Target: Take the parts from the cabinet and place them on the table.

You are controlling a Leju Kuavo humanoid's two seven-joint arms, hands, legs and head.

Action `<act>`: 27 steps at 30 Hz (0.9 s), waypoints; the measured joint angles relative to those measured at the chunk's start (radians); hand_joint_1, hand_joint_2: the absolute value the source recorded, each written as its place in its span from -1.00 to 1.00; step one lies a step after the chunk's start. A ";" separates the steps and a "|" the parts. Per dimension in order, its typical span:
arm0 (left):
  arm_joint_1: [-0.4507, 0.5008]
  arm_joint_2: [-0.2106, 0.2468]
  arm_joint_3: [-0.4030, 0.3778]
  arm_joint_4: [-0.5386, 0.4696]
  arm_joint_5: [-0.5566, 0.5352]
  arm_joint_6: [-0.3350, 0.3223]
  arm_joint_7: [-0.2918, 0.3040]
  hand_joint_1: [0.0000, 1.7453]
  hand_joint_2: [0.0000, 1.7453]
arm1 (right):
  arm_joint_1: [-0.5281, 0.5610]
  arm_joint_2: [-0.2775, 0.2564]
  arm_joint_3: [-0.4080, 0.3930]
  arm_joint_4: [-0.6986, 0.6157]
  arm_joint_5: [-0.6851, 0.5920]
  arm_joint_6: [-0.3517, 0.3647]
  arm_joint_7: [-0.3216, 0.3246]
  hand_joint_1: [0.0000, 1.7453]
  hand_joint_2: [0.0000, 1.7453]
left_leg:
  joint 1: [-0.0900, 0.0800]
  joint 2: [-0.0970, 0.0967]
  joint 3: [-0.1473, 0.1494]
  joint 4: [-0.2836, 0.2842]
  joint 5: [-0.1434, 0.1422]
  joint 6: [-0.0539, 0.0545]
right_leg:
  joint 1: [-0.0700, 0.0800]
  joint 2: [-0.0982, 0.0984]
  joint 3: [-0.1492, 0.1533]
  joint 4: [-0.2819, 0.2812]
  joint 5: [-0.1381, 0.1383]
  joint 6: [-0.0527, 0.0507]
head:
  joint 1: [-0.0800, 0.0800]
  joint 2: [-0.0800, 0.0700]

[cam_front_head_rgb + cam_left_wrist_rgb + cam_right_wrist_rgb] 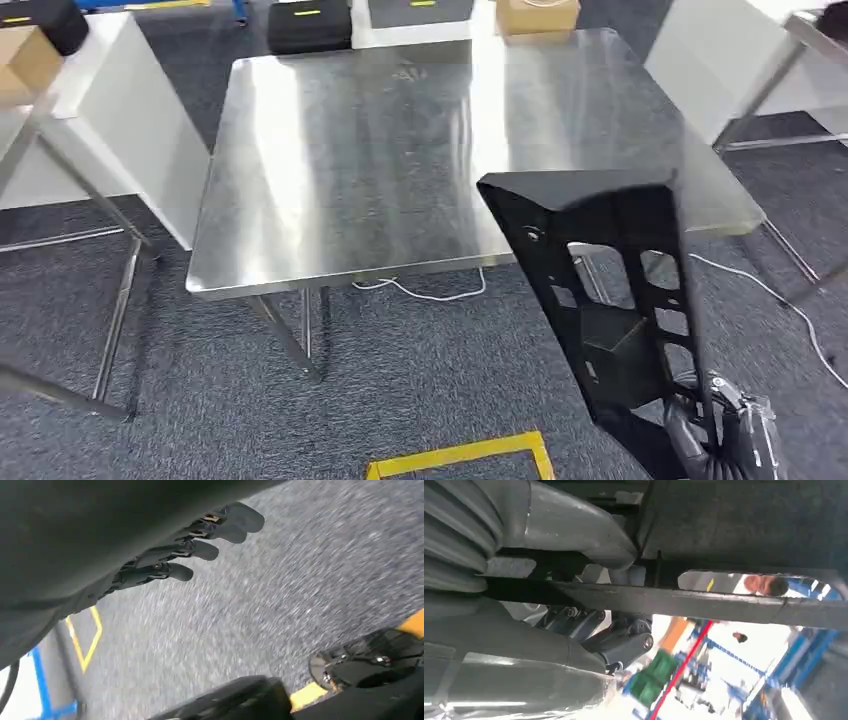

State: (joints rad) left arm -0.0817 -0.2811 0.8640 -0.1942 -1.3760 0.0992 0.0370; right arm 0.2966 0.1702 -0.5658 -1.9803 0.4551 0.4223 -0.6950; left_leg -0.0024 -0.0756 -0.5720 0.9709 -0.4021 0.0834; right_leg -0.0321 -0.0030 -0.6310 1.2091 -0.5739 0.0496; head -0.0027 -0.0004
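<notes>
The right hand is gripping a black part by its lower end, down at about five o'clock in the head view, with the part rising up and tilting toward eleven o'clock so that its broad upper end is overlapping the near right corner of the steel tabletop. In the right wrist view the fingers are wrapping around one of the part's narrow bars.

The part is looking like a stiff moulded frame, flat, with several cut-out windows and a thicker block in its middle. It is probably light for its length, yet held at one end it is likely to be levering against the fingers and wanting to swing. The bars beside the cut-outs are offering the surest hold, since its smooth faces may be slippery.

The left hand is hanging over the carpeted floor, holding nothing, fingers extended and slightly apart.
</notes>
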 joint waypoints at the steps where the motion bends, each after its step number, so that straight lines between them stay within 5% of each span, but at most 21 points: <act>1: 0.001 0.000 0.003 0.000 0.003 0.003 0.004 -1.00 -1.00 | -0.005 -0.003 0.010 0.005 0.002 -0.005 0.000 1.00 1.00 | 0.005 -0.015 0.000 0.005 -0.003 -0.010 | -0.009 0.004 0.036 -0.086 0.043 0.019 | 0.000 0.000; 2: 0.001 0.000 0.005 0.000 0.004 0.008 0.009 -1.00 -1.00 | -0.013 -0.007 0.024 0.013 0.004 -0.009 0.002 1.00 1.00 | 0.010 -0.029 -0.003 0.018 -0.010 -0.022 | -0.023 0.025 0.079 -0.184 0.085 0.040 | 0.000 0.000; 3: 0.000 0.000 0.007 0.000 0.004 0.011 0.012 -1.00 -1.00 | -0.022 -0.009 0.034 0.022 0.004 -0.014 0.003 1.00 1.00 | 0.010 -0.038 -0.012 0.031 -0.017 -0.034 | -0.024 0.052 0.086 -0.208 0.087 0.041 | 0.005 0.000; 4: 0.000 0.000 0.009 0.000 0.001 0.017 0.020 -1.00 -1.00 | -0.029 -0.013 0.047 0.031 0.002 -0.026 0.009 1.00 1.00 | 0.004 -0.047 -0.023 0.050 -0.027 -0.045 | -0.019 0.042 0.093 -0.214 0.091 0.013 | 0.008 0.000; 5: 0.002 0.000 0.009 0.000 -0.001 0.020 0.024 -1.00 -1.00 | -0.035 -0.021 0.063 0.042 0.000 -0.041 0.016 1.00 1.00 | 0.005 -0.048 -0.027 0.049 -0.026 -0.047 | -0.018 0.036 0.092 -0.210 0.091 0.000 | 0.002 0.000; 7: 0.009 0.000 0.012 0.000 -0.001 0.027 0.029 -1.00 -1.00 | -0.048 -0.036 0.101 0.065 -0.008 -0.067 0.030 1.00 1.00 | 0.013 -0.056 -0.029 0.052 -0.025 -0.050 | -0.017 0.024 0.090 -0.205 0.092 -0.010 | 0.000 0.000; 8: 0.010 0.000 0.013 0.000 -0.001 0.029 0.032 -1.00 -1.00 | -0.053 -0.038 0.113 0.072 -0.010 -0.069 0.032 1.00 1.00 | 0.016 -0.044 -0.029 0.060 -0.032 -0.054 | -0.020 0.015 0.094 -0.206 0.092 -0.015 | 0.000 0.000; 10: 0.007 -0.002 0.015 0.000 0.000 0.030 0.033 -1.00 -1.00 | -0.057 -0.048 0.131 0.078 -0.012 -0.074 0.033 1.00 1.00 | 0.014 0.046 -0.074 0.153 -0.083 -0.063 | -0.014 0.001 0.099 -0.206 0.089 -0.026 | -0.013 0.000; 11: 0.005 -0.002 0.016 0.000 0.000 0.031 0.033 -1.00 -1.00 | -0.057 -0.051 0.137 0.082 -0.013 -0.077 0.033 1.00 1.00 | 0.015 0.066 -0.122 0.240 -0.123 -0.066 | -0.009 -0.011 0.100 -0.206 0.086 -0.029 | -0.014 0.000; 13: 0.005 -0.002 0.019 0.000 0.001 0.035 0.039 -1.00 -1.00 | -0.057 -0.062 0.146 0.091 -0.019 -0.079 0.040 1.00 1.00 | 0.015 0.073 -0.197 0.369 -0.162 -0.064 | 0.000 -0.038 0.100 -0.205 0.081 -0.036 | -0.014 0.000; 15: 0.006 -0.002 0.021 0.000 0.005 0.035 0.049 -1.00 -1.00 | -0.064 -0.077 0.157 0.100 -0.031 -0.082 0.052 1.00 1.00 | 0.012 0.074 -0.187 0.329 -0.113 -0.050 | 0.010 -0.060 0.106 -0.206 0.076 -0.043 | -0.014 0.000; 16: 0.007 -0.002 0.023 0.000 0.007 0.036 0.053 -1.00 -1.00 | -0.071 -0.087 0.163 0.105 -0.041 -0.085 0.058 1.00 1.00 | 0.007 0.079 -0.147 0.250 -0.067 -0.034 | 0.017 -0.071 0.111 -0.206 0.072 -0.045 | -0.015 0.000; 17: 0.006 -0.002 0.024 0.000 0.010 0.038 0.054 -1.00 -1.00 | -0.080 -0.096 0.169 0.108 -0.051 -0.087 0.064 1.00 1.00 | -0.004 0.097 -0.101 0.159 -0.026 -0.014 | 0.022 -0.081 0.117 -0.208 0.069 -0.047 | -0.015 0.000; 18: 0.003 -0.002 0.027 0.000 0.020 0.043 0.054 -1.00 -1.00 | -0.089 -0.108 0.175 0.116 -0.063 -0.090 0.070 1.00 1.00 | -0.029 0.169 -0.061 0.082 -0.019 0.020 | 0.018 -0.090 0.123 -0.212 0.067 -0.050 | -0.013 0.000; 19: 0.001 -0.002 0.030 0.000 0.027 0.048 0.053 -1.00 -1.00 | -0.096 -0.116 0.179 0.124 -0.073 -0.093 0.072 1.00 1.00 | -0.028 0.180 -0.059 0.082 -0.026 0.024 | 0.036 -0.101 0.124 -0.216 0.063 -0.042 | -0.002 0.000; 22: -0.002 -0.007 0.044 0.000 0.042 0.056 0.050 -1.00 -1.00 | -0.111 -0.148 0.191 0.143 -0.086 -0.098 0.080 1.00 1.00 | -0.038 0.142 -0.061 0.067 -0.025 0.026 | 0.027 -0.143 0.135 -0.228 0.060 -0.033 | -0.009 0.000; 23: -0.003 -0.008 0.047 0.000 0.042 0.057 0.050 -1.00 -1.00 | -0.116 -0.155 0.196 0.145 -0.087 -0.099 0.082 1.00 1.00 | -0.029 0.121 -0.029 0.035 -0.013 0.029 | 0.043 -0.153 0.145 -0.236 0.055 -0.030 | -0.010 0.000; 24: 0.002 -0.009 0.049 0.000 0.045 0.059 0.050 -1.00 -1.00 | -0.121 -0.160 0.200 0.151 -0.087 -0.100 0.082 1.00 1.00 | -0.024 0.109 -0.014 0.012 -0.001 0.020 | 0.032 -0.102 0.142 -0.215 0.049 -0.029 | -0.003 0.000; 25: -0.001 -0.009 0.052 0.000 0.045 0.060 0.050 -1.00 -1.00 | -0.124 -0.168 0.201 0.155 -0.091 -0.100 0.081 1.00 1.00 | -0.019 0.098 -0.007 0.002 0.008 0.025 | 0.030 -0.049 0.119 -0.164 0.026 -0.033 | -0.008 0.000; 26: -0.006 -0.009 0.053 0.000 0.045 0.060 0.049 -1.00 -1.00 | -0.125 -0.175 0.201 0.160 -0.093 -0.101 0.081 1.00 1.00 | -0.019 0.079 -0.007 0.002 0.009 0.026 | 0.024 -0.015 0.076 -0.084 -0.001 -0.036 | -0.003 0.000; 27: -0.007 -0.011 0.053 0.000 0.045 0.060 0.049 -1.00 -1.00 | -0.123 -0.182 0.201 0.167 -0.092 -0.102 0.082 1.00 1.00 | -0.019 0.060 -0.007 0.002 0.008 0.026 | 0.019 -0.004 0.030 -0.012 -0.024 -0.035 | 0.000 0.000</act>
State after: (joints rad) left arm -0.0889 -0.2922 0.9171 -0.1946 -1.3306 0.1587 0.0862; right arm 0.1737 -0.0122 -0.3651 -1.8131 0.3632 0.3208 -0.6130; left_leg -0.0215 -0.0156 -0.5794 0.9724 -0.3936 0.1096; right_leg -0.0135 -0.0075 -0.6006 1.1967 -0.5979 0.0146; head -0.0030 -0.0004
